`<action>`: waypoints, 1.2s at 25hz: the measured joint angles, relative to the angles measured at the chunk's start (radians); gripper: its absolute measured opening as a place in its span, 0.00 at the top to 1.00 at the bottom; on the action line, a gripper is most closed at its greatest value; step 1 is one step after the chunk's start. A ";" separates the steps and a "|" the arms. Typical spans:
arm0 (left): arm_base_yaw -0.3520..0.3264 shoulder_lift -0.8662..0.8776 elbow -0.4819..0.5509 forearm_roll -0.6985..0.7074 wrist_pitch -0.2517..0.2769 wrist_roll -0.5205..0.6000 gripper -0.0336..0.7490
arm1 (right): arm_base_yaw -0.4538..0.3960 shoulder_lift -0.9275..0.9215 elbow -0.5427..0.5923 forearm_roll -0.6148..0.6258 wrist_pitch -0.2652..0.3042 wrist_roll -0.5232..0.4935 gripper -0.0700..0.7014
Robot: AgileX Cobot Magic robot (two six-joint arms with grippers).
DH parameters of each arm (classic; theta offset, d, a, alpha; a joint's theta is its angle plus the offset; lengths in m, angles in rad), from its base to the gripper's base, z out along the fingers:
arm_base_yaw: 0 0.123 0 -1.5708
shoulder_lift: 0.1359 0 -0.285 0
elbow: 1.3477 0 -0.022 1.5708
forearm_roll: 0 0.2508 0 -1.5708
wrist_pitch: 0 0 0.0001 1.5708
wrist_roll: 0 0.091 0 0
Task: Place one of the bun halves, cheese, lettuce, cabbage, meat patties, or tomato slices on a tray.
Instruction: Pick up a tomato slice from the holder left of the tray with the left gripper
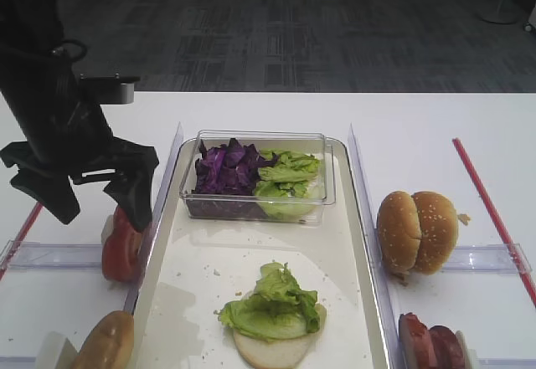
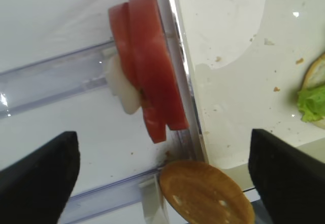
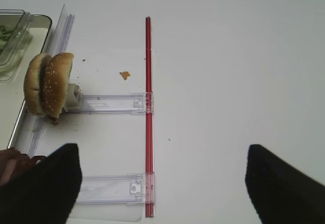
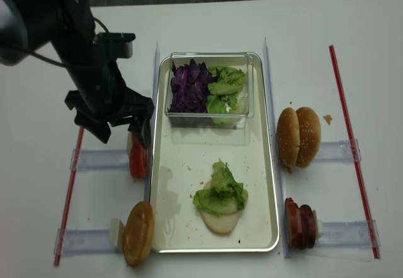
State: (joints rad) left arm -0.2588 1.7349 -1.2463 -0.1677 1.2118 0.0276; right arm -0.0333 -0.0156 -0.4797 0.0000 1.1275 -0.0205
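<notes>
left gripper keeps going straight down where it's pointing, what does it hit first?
Most likely the tomato slices, standing on edge beside the tray. They sit between the open left gripper fingers in the left wrist view, though depth is hard to judge.

The left arm reaches in from the upper left of the overhead views, black and bulky, its wrist bent downward so the left pincer [image 4: 116, 128] points at the counter. Its two dark fingers [image 1: 134, 192] stand spread wide apart with nothing between them. In the right wrist view only the right pincer [image 3: 162, 183] shows, as two black fingertips at the lower corners, likewise spread wide and holding nothing.
</notes>
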 joint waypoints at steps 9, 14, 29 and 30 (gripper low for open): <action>-0.082 0.000 0.000 0.000 -0.013 -0.033 0.17 | 0.000 0.000 0.000 0.000 0.000 0.000 0.05; -0.094 0.000 0.000 0.000 -0.017 -0.049 0.17 | 0.000 0.000 0.000 0.000 0.000 0.000 0.05; -0.094 0.000 0.000 -0.002 -0.029 -0.064 0.17 | 0.000 0.000 0.000 0.000 0.000 0.004 0.05; -0.094 0.000 0.000 -0.003 -0.031 -0.068 0.17 | 0.000 0.000 0.000 0.000 0.000 0.004 0.05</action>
State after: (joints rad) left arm -0.3531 1.7349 -1.2463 -0.1710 1.1804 -0.0404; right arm -0.0333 -0.0156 -0.4797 0.0000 1.1275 -0.0169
